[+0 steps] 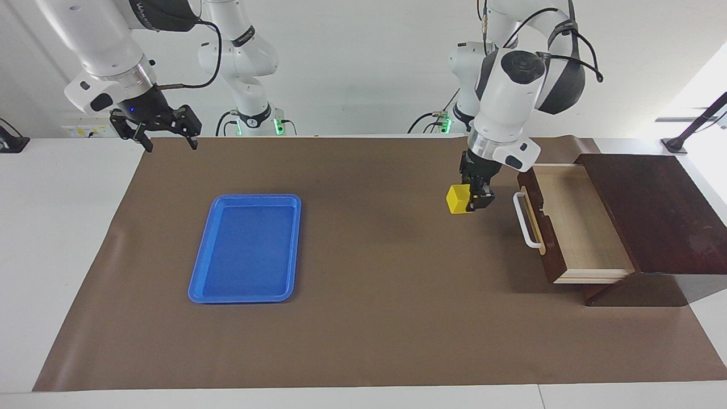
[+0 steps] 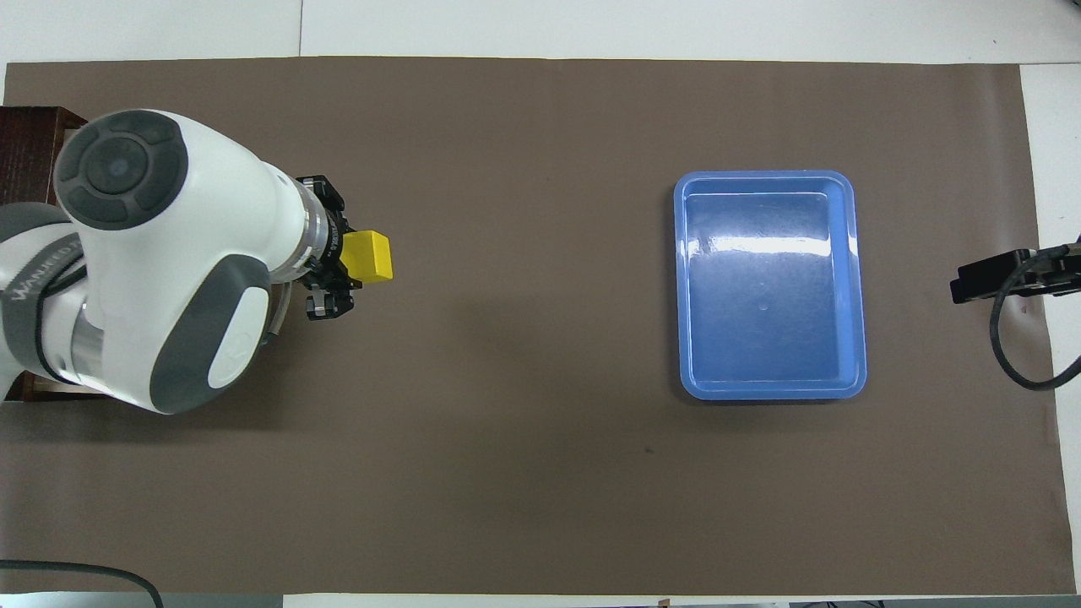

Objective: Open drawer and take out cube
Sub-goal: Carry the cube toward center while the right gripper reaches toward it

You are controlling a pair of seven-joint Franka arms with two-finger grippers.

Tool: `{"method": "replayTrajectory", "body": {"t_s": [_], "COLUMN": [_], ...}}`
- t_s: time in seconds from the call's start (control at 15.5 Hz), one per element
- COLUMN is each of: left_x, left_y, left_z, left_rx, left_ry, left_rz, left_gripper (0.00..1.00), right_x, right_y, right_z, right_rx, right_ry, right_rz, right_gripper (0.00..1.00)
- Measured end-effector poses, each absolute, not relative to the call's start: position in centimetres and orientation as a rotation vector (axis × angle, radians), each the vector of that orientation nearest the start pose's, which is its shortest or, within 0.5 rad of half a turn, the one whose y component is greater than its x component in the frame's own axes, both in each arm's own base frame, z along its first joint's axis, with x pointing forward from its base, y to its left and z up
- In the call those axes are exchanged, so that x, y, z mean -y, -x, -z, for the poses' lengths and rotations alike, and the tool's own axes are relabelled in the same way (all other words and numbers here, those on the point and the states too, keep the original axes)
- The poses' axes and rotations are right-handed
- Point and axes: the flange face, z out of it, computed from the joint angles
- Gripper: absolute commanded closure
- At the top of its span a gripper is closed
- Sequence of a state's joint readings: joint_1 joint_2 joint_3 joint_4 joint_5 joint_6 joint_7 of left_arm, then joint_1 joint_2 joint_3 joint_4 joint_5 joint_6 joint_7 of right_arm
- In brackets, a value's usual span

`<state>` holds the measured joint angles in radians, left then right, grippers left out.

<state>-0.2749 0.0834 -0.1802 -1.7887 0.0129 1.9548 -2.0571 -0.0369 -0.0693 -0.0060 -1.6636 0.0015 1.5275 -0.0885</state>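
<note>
A: Left jaws [image 1: 470, 200] clamped on cube [image 1: 457, 199], up over the tabletop [image 1: 363, 318] just beside the open drawer [image 1: 573, 221].

B: Clear of it then (tray [image 1: 245, 247] likely next). Right jaws [image 1: 168, 139] wait, spread wide, empty.

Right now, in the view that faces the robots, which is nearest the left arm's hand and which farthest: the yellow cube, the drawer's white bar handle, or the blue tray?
1. Small yellow cube: held in the left hand, over the brown mat.
2. White bar handle of the open wooden drawer: beside the hand, toward the left arm's end.
3. Blue plastic tray: toward the right arm's end.
</note>
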Motion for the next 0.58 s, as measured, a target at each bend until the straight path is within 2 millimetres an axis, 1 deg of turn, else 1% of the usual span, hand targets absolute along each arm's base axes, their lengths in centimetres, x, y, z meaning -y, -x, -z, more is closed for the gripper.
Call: {"method": "replayTrajectory", "body": {"t_s": [0.13,0.19,0.26,0.45,0.58], "left_x": [28.9,30.0,30.6,30.9,31.0], "left_y": [-52.5,-52.1,-51.9,-52.1,-52.4], "left_z": [-50.3,-50.0,-49.7,-49.6,-49.7], "left_rx": [-2.196,-2.2,-2.205,-2.2,-2.187], "left_ry": [-2.098,-2.083,-2.071,-2.042,-2.016], "left_rz": [-0.034,-0.031,-0.029,-0.018,-0.01], "left_gripper": [1.0,1.0,1.0,1.0,1.0], "right_x": [2.1,2.0,1.7,0.0,-1.9], "right_y": [-52.3,-52.1,-51.8,-51.1,-50.5], "right_z": [-60.5,-59.9,-59.1,-56.0,-53.4], "right_rx": [0.06,0.026,-0.033,-0.286,-0.447], "right_ry": [3.114,3.108,3.098,3.016,2.957], "right_rz": [-0.135,-0.157,-0.184,-0.225,-0.25], "right_gripper": [0.0,0.0,0.0,0.0,0.0]}}
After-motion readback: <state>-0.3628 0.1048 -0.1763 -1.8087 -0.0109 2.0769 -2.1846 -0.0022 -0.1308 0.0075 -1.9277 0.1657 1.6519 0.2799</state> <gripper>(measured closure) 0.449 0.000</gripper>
